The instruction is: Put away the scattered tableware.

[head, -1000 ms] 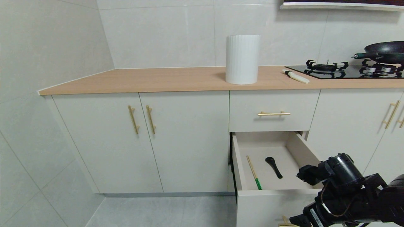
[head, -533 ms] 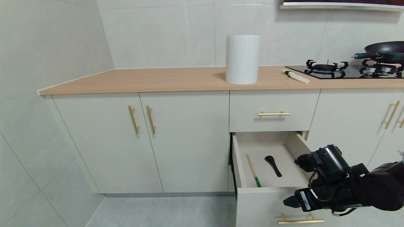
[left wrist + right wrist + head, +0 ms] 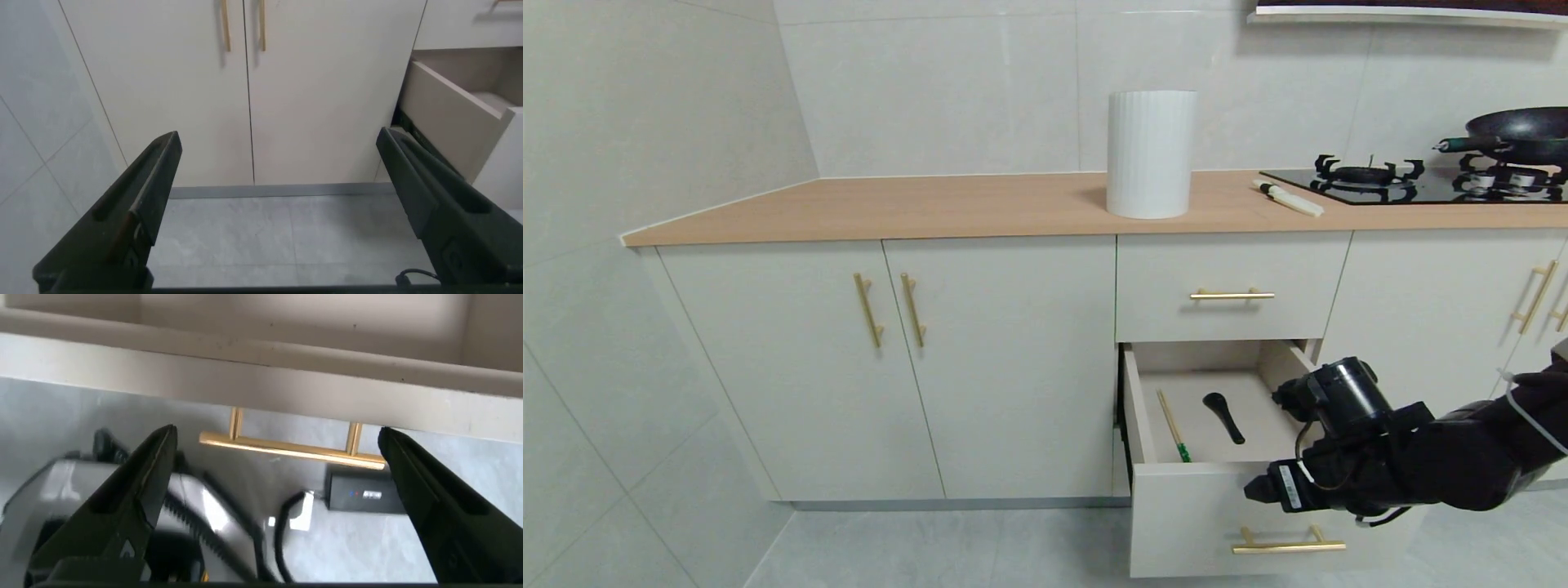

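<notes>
1. Head view shows the lower drawer [image 3: 1209, 523] pulled partway out, directly under a closed upper drawer [image 3: 1232, 286].
2. Inside the lower drawer lie the chopsticks [image 3: 1174, 425], wooden with green ends, close along its left wall. A black spoon [image 3: 1223, 416] lies just beside them toward the drawer's middle, and the two do not touch.
3. The right gripper [image 3: 275, 437] sits near the middle of the drawer's front panel, just above the gold handle [image 3: 1289, 545]. Its fingers are spread wide with nothing between them, and in the right wrist view the handle shows beyond the gap. The gripper is pushing the panel, and the drawer is sliding shut.
4. The left gripper [image 3: 278, 137] is also spread wide and empty, off to the left of the drawer. It faces the cabinet doors [image 3: 245, 82] and the floor [image 3: 270, 237], and the drawer's side wall shows past one finger.
5. On the countertop [image 3: 890, 208] above the drawer, a white ribbed canister [image 3: 1150, 155] stands upright.
6. A pale utensil [image 3: 1288, 198] with a dark tip lies flat above the drawer's right edge.
7. Farther right of the drawer is the hob [image 3: 1413, 184], and a black pan [image 3: 1519, 131] sits on it.
</notes>
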{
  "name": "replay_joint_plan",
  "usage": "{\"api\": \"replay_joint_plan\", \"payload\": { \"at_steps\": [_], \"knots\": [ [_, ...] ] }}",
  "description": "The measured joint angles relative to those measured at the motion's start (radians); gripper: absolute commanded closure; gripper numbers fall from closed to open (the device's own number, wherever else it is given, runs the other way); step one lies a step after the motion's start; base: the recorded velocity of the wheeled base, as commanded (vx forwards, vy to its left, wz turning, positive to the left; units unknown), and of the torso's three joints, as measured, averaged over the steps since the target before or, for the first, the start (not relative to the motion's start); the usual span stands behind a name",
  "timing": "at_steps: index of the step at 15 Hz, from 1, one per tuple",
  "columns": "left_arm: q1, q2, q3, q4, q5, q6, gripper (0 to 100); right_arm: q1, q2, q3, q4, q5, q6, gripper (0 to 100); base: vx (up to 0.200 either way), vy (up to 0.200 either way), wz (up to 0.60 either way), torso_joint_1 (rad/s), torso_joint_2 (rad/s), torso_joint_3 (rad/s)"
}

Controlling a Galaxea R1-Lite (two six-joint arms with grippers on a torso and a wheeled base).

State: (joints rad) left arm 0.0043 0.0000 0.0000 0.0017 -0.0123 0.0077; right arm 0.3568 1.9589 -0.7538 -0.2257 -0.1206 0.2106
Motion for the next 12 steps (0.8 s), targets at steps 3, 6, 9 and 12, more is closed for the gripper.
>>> {"api": "replay_joint_plan", "payload": {
  "at_steps": [3, 6, 9, 12],
  "knots": [
    [0.000, 0.000, 0.000, 0.000, 0.000, 0.000, 0, -0.001, 0.059, -0.081, -0.015, -0.022, 0.011, 0, 0.000, 0.000, 0.00, 0.000, 0.00, 0.000],
    [0.000, 0.000, 0.000, 0.000, 0.000, 0.000, 0, -0.016, 0.113, -0.172, -0.014, -0.025, 0.013, 0, 0.000, 0.000, 0.00, 0.000, 0.00, 0.000],
    [0.000, 0.000, 0.000, 0.000, 0.000, 0.000, 0, -0.032, 0.173, -0.274, -0.014, -0.027, 0.007, 0, 0.000, 0.000, 0.00, 0.000, 0.00, 0.000],
    [0.001, 0.000, 0.000, 0.000, 0.000, 0.000, 0, -0.045, 0.248, -0.393, -0.013, -0.034, -0.002, 0, 0.000, 0.000, 0.00, 0.000, 0.00, 0.000]
  ]
}}
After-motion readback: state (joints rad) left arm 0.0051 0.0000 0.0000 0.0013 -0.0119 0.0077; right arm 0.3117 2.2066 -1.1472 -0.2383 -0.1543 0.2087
